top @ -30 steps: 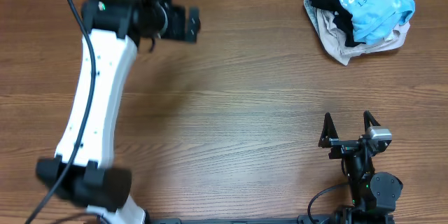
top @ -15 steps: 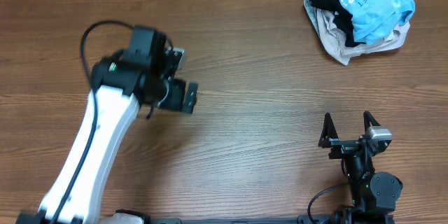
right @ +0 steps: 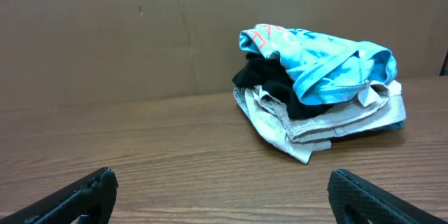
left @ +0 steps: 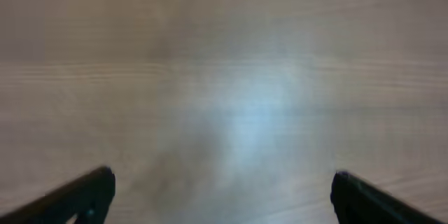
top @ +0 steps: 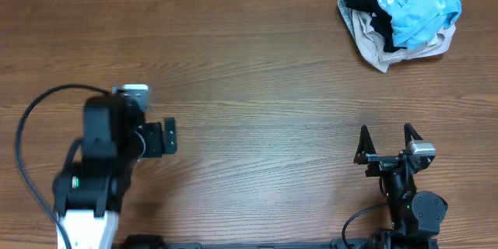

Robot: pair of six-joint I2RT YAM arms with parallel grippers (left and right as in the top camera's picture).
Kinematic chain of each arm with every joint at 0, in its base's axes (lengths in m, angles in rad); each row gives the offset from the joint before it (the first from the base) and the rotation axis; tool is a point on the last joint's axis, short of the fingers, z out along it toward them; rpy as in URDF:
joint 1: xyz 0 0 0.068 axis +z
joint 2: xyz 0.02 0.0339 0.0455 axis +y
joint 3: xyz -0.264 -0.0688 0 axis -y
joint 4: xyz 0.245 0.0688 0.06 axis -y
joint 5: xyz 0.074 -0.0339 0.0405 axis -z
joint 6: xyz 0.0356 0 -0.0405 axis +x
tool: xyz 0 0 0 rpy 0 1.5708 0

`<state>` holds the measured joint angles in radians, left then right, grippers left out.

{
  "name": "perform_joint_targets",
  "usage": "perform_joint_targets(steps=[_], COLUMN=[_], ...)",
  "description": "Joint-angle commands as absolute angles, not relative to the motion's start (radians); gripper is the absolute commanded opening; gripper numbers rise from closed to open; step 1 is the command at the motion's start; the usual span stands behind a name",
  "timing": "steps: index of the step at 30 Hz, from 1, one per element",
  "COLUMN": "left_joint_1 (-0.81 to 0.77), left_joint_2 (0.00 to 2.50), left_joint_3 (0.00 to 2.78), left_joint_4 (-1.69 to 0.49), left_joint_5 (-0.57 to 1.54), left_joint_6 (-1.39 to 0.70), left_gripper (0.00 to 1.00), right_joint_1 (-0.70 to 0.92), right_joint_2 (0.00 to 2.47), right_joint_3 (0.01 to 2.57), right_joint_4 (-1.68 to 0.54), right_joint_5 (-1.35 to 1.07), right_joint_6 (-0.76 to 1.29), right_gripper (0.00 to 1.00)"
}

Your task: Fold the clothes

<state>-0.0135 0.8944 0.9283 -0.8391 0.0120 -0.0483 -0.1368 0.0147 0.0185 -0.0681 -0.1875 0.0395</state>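
Observation:
The light sky-blue T-shirt (top: pixel 416 4) with white text and a red-pink logo lies crumpled on top of a pile at the table's back right. It also shows in the right wrist view (right: pixel 318 63). My left gripper (top: pixel 167 138) is open and empty over bare wood at the left, far from the pile; its wrist view (left: pixel 220 196) is blurred. My right gripper (top: pixel 387 136) is open and empty near the front right edge, facing the pile from a distance; its fingertips frame the right wrist view (right: pixel 220 192).
A black garment (top: pixel 366 4) and a beige garment (top: pixel 381 47) lie under the blue shirt in the same pile. A brown cardboard wall (right: pixel 105 35) stands behind the table. Bare wood tabletop (top: pixel 264 101) lies between the arms and the pile.
My left arm has swung back from the back left of the table toward the front left edge. The right arm and the pile have not moved.

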Motion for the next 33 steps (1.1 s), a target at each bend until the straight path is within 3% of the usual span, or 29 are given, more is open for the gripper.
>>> perform_joint_targets(steps=[1, 9, 15, 27, 33], left_joint_1=[0.027, 0.04, 0.071, 0.11, 0.114], left_joint_2=[0.767, 0.459, 0.278, 0.004, 0.003], left_joint_3=[0.785, 0.404, 0.226, 0.046, 0.013], left_joint_4=[-0.686, -0.218, -0.003, 0.083, 0.046], left_joint_5=[-0.007, -0.002, 0.019, 0.027, 0.039], left_joint_6=[-0.025, -0.022, -0.022, -0.022, -0.022], left_gripper=[1.0, 1.0, 1.0, 1.0, 1.0], right_joint_1=[-0.132, -0.132, -0.132, -0.132, -0.132], right_joint_2=[0.003, 0.003, 0.003, 0.003, 0.003], right_joint_3=[0.008, 0.008, 0.008, 0.008, 0.008], right_joint_4=[-0.062, -0.062, -0.062, -0.062, -0.062], right_joint_5=[-0.196, -0.196, -0.196, -0.196, -0.196], right_joint_6=[0.033, 0.033, 0.033, 0.033, 0.033], right_gripper=[1.0, 1.0, 1.0, 1.0, 1.0])
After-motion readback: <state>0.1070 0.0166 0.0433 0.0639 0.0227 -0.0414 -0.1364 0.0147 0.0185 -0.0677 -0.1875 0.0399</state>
